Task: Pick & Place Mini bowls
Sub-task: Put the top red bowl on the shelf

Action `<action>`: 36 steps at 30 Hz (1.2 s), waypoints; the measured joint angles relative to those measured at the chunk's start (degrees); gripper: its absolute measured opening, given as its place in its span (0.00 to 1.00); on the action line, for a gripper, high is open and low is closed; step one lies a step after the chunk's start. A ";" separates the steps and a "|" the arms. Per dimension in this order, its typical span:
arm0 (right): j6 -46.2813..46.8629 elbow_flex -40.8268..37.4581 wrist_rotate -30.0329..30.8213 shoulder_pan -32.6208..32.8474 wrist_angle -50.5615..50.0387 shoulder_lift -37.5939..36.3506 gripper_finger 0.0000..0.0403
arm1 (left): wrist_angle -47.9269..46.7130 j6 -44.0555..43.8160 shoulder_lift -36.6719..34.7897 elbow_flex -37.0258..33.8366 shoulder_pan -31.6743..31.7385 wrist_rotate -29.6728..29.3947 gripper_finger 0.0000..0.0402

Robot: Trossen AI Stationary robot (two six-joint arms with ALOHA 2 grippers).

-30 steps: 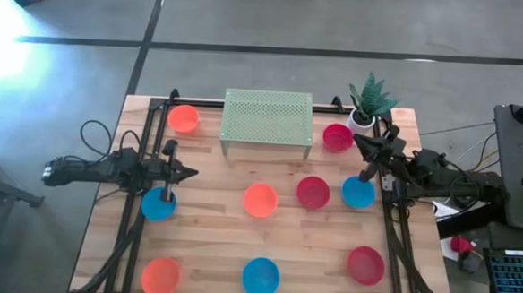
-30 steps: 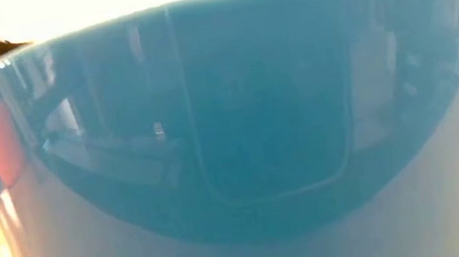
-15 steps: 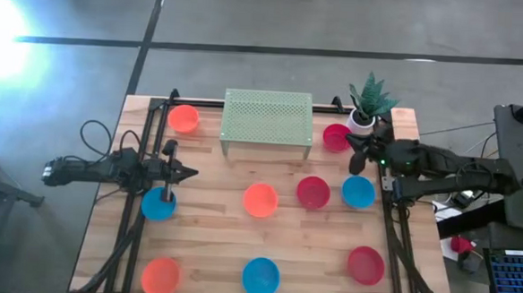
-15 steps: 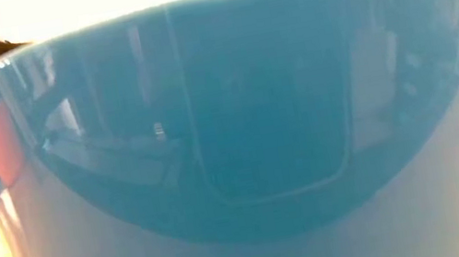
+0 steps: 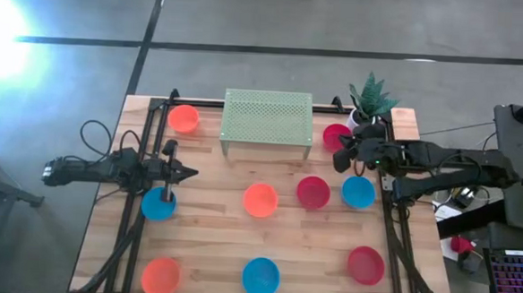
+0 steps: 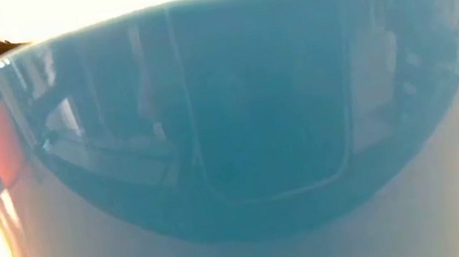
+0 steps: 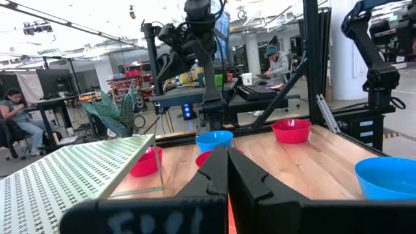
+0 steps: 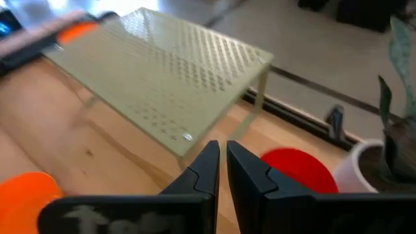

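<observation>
Nine mini bowls sit upright on the wooden table. In the high view I see orange ones, red ones and blue ones. My right gripper hovers shut just near of the far red bowl, pointing toward the table's left. My left gripper waits shut at the left side, beside a blue bowl. The low view is filled by one blue bowl.
A green perforated rack stands at the far middle of the table. A small white pot with a green plant is at the far right corner, close to the right arm. Black rails run along the left and right table edges.
My right gripper was already near the far red bowl. It has moved a little down and toward the table's left, turning as it went, and still hangs near the far red bowl. No bowl has moved.
</observation>
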 joint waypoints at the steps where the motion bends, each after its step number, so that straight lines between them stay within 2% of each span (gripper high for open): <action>1: 0.78 0.65 -0.08 -0.36 -1.66 1.03 0.07 | -0.02 0.00 -0.01 -0.01 0.01 0.00 0.00; 4: 3.65 2.64 -0.40 -1.88 -6.57 3.80 0.07 | -0.01 0.00 -0.01 -0.02 0.00 -0.02 0.00; 7: 4.61 4.50 -4.67 -3.80 -9.09 6.34 0.07 | 0.00 0.00 -0.02 -0.02 0.00 -0.02 0.00; 12: 2.21 5.61 -14.53 -7.22 -8.64 10.66 0.07 | -0.02 0.00 -0.01 -0.01 0.01 -0.01 0.00; 21: -0.90 6.29 -21.89 -13.61 -8.88 17.70 0.08 | 0.00 0.00 0.00 -0.01 0.01 -0.02 0.00; 33: -5.29 6.32 -22.76 -17.35 -10.22 22.20 0.27 | 0.00 0.00 0.00 0.00 0.00 0.00 0.00; 36: -5.33 5.85 -25.17 -18.85 -10.83 23.05 0.30 | 0.00 0.00 0.00 0.00 0.00 -0.02 0.00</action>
